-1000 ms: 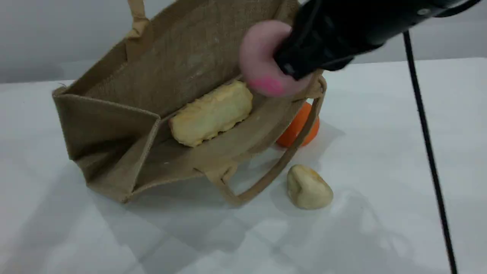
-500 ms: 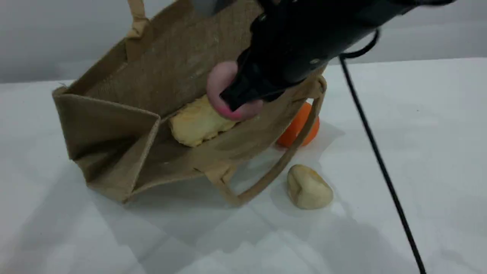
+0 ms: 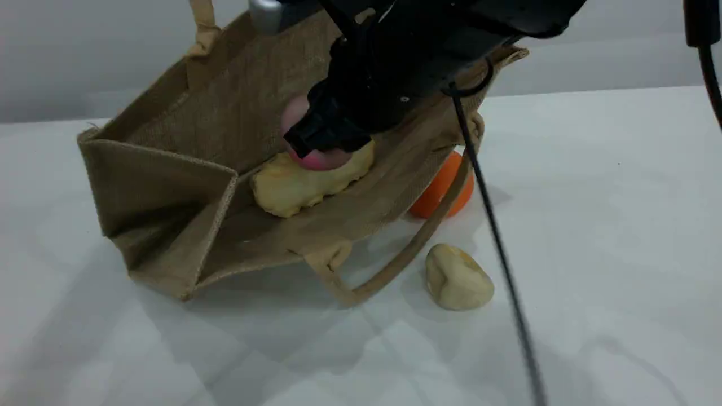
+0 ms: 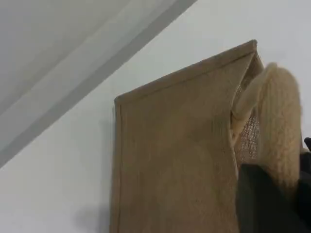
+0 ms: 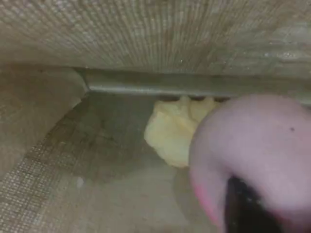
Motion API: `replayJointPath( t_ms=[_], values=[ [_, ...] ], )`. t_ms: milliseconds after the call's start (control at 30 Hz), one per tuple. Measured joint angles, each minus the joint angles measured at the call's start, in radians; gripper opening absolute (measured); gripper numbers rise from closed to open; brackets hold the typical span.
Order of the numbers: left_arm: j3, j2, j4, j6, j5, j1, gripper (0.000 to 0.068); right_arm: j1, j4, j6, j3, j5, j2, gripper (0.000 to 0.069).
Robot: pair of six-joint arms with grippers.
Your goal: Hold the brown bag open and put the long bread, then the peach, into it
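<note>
A large brown bag (image 3: 163,186) of coarse woven jute lies tipped on its side at the left-centre of the white table (image 3: 592,225), with its mouth gaping toward the right. Its far wall is drawn upward by one rolled loop handle (image 3: 204,28). In the left wrist view that handle (image 4: 279,121) runs down into the left hand (image 4: 274,194), whose dark fingers are pressed together on it.

The near handle (image 3: 389,270) lies slack on the table. Inside the bag, on the lower wall, rests the long bread (image 3: 287,189), a pale yellow ridged loaf.

The black right hand (image 3: 316,135) reaches in through the mouth with the round pale pink peach (image 3: 318,160) at its tip, and the fruit is above the loaf. In the right wrist view a dark fingertip (image 5: 243,208) lies against the peach (image 5: 262,141). I cannot tell whether the fingers pinch it or merely lie against it.

An orange ball (image 3: 431,198) sits just behind the bag's right edge. A small pale beige lump (image 3: 457,277) lies nearer, beside the slack handle. A black cable (image 3: 496,237) hangs across the right side.
</note>
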Motion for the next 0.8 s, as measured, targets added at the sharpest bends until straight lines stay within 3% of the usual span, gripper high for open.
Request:
replayJointPath(
  t_ms=[167,267,567,800],
  values=[
    [0.000,0.000,0.000,0.000,0.000,0.000,0.0099,0.000,0.023,0.000,-0.007,-0.002,-0.006,0.0438],
    [0.000,0.000,0.000,0.000,0.000,0.000,0.0099,0.000,0.023,0.001,-0.007,0.019,-0.018,0.0523],
    [0.000,0.000,0.000,-0.010,0.002,0.000,0.0099,-0.016,-0.024,-0.001,-0.007,0.141,-0.157,0.0553],
    [0.000,0.000,0.000,-0.011,0.001,0.000,0.0099,-0.131,-0.036,0.018,-0.007,0.320,-0.294,0.0553]
  ],
)
